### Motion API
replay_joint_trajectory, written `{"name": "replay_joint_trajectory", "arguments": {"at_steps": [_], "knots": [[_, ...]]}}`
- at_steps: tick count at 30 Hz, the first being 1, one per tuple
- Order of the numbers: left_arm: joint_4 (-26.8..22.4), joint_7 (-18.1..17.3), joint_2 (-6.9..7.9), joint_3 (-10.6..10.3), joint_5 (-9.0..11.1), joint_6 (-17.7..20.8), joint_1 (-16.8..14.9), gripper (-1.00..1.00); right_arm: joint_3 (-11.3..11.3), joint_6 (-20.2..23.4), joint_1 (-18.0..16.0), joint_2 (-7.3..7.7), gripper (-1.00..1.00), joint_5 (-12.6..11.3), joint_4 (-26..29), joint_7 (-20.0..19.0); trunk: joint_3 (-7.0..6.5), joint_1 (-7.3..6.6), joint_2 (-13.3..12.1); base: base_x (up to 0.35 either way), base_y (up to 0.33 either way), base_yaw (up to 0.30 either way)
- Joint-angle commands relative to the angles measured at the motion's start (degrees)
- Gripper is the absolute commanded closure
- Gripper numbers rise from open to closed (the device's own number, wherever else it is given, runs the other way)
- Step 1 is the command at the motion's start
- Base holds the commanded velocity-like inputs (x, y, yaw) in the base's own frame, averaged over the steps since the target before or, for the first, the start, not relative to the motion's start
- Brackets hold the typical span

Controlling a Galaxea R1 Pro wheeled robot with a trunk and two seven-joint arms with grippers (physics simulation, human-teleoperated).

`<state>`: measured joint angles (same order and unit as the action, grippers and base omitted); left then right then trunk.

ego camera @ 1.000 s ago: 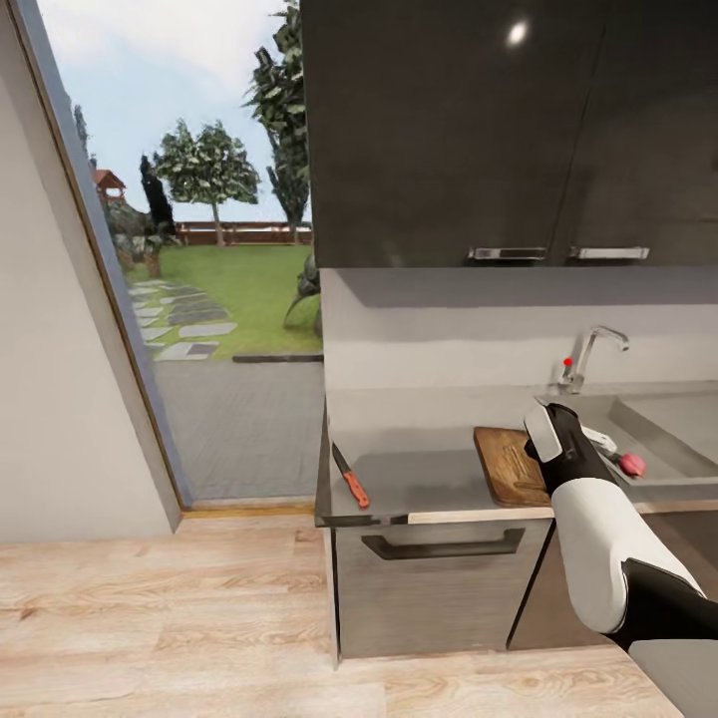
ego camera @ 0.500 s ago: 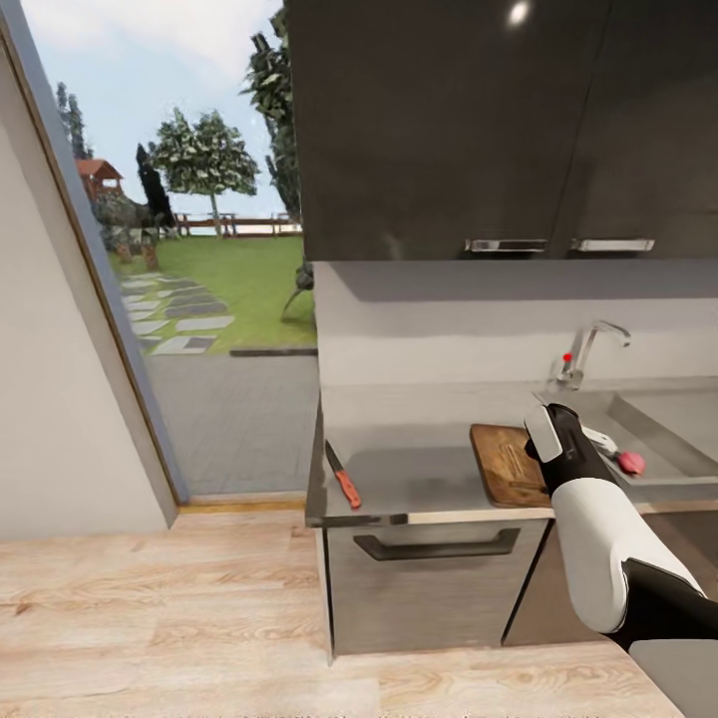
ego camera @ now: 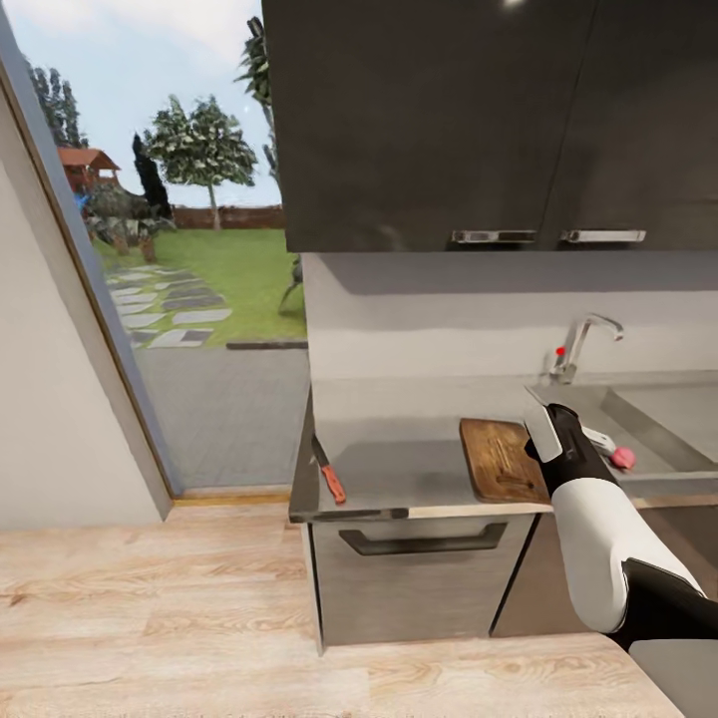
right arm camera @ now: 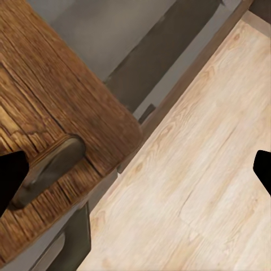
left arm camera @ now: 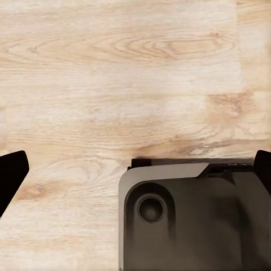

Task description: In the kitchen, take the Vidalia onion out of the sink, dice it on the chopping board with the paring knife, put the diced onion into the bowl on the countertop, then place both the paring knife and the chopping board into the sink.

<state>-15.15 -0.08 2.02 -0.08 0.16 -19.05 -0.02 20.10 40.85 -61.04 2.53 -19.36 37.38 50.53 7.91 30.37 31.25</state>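
1. Chopping board [ego camera: 502, 460] lies flat on the grey counter [ego camera: 409, 464], just left of the sink [ego camera: 658, 429]; its brown wood with the slot-shaped handle hole also appears in the right wrist view [right arm camera: 51, 130].
2. Paring knife [ego camera: 327, 472], with the red-orange handle toward the front, lies near the left end of the counter, close to the front edge and well apart from the board.
3. A small pink-red object [ego camera: 623, 458] sits at the sink's near edge, partly hidden behind the right arm; I cannot tell what it is.
4. Right gripper [ego camera: 546, 431] hangs over the right end of the board. In the right wrist view its dark fingertips [right arm camera: 11, 180] stand wide apart at the two sides, with nothing between them.
5. Left gripper [left arm camera: 135, 175] points down at the light wood floor [left arm camera: 113, 84]; its dark fingertips [left arm camera: 11, 175] are also apart and hold nothing. A dark part of the robot base [left arm camera: 192, 220] is below it.
6. A tap [ego camera: 578, 344] stands behind the sink, under dark upper cabinets [ego camera: 449, 120].
7. A large window [ego camera: 179, 249] at the left shows grass and trees.
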Motion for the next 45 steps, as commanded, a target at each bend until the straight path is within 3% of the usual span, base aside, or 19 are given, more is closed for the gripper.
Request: {"name": "replay_joint_trajectory", "arguments": {"at_steps": [1,31,45], "knots": [[-0.1,0.0,0.00,0.0,0.0,-0.1,0.0,-1.00,-0.1,0.2,0.0,0.02,-1.00,-0.5,0.1,0.4,0.19,0.02,0.1,0.000,-0.026,0.000],[-0.1,0.0,0.00,0.0,0.0,-0.1,0.0,-1.00,-0.1,0.1,0.0,-0.04,-1.00,-0.6,-1.8,0.3,2.82,0.02,0.1,0.000,0.023,0.000],[-0.1,0.0,0.00,0.0,0.0,-0.1,0.0,-1.00,-0.1,0.1,0.0,-0.09,-1.00,-0.5,-1.9,0.2,3.02,0.02,0.1,0.054,0.006,0.000]]}}
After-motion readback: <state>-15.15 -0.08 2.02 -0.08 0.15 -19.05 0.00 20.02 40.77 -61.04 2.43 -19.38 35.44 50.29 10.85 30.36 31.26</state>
